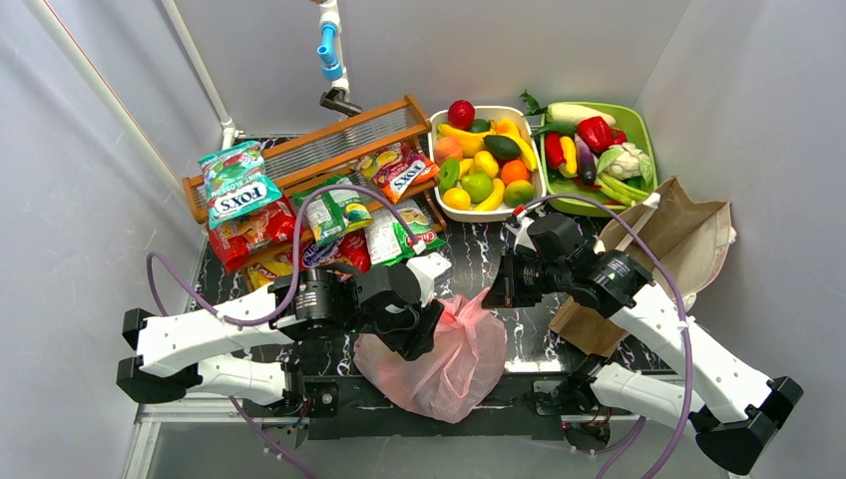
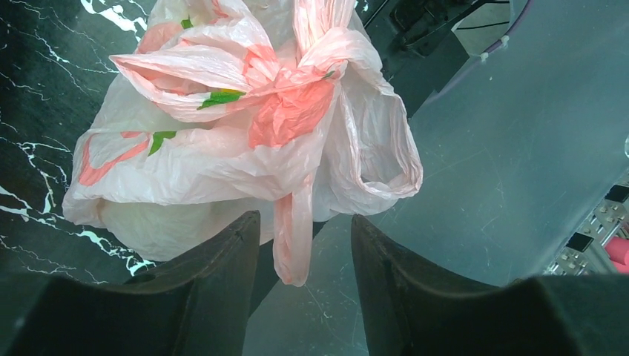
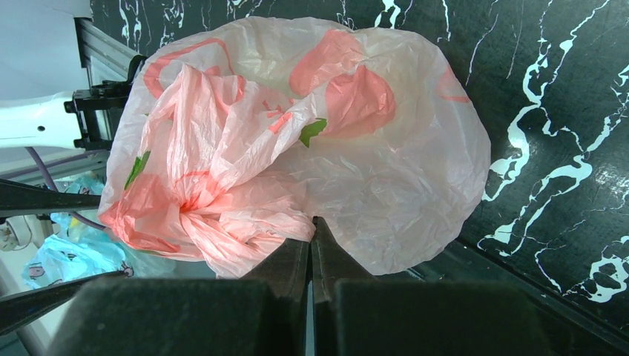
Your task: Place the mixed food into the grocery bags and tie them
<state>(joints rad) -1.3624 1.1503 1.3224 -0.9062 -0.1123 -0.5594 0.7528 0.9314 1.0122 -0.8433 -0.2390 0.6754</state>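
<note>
The pink grocery bag [image 1: 439,361] printed with red roses lies full at the table's near edge, its handles twisted into a knot [image 2: 285,78]. My left gripper [image 1: 424,327] is open beside the bag; one loose handle end [image 2: 293,237] hangs between its fingers [image 2: 222,267], which do not pinch it. My right gripper [image 1: 496,288] is shut, its tips [image 3: 313,222] pressed into the bunched pink plastic [image 3: 245,233] near the knot, which peaks towards it. The brown paper bag [image 1: 688,239] lies at the right. The bag's contents are hidden.
A white basket [image 1: 534,150] of toy fruit and a green tray [image 1: 648,140] of vegetables stand at the back. Several snack packets [image 1: 239,185] lie on a wooden rack [image 1: 329,145] at the back left. The table's front edge [image 2: 519,148] runs beneath the pink bag.
</note>
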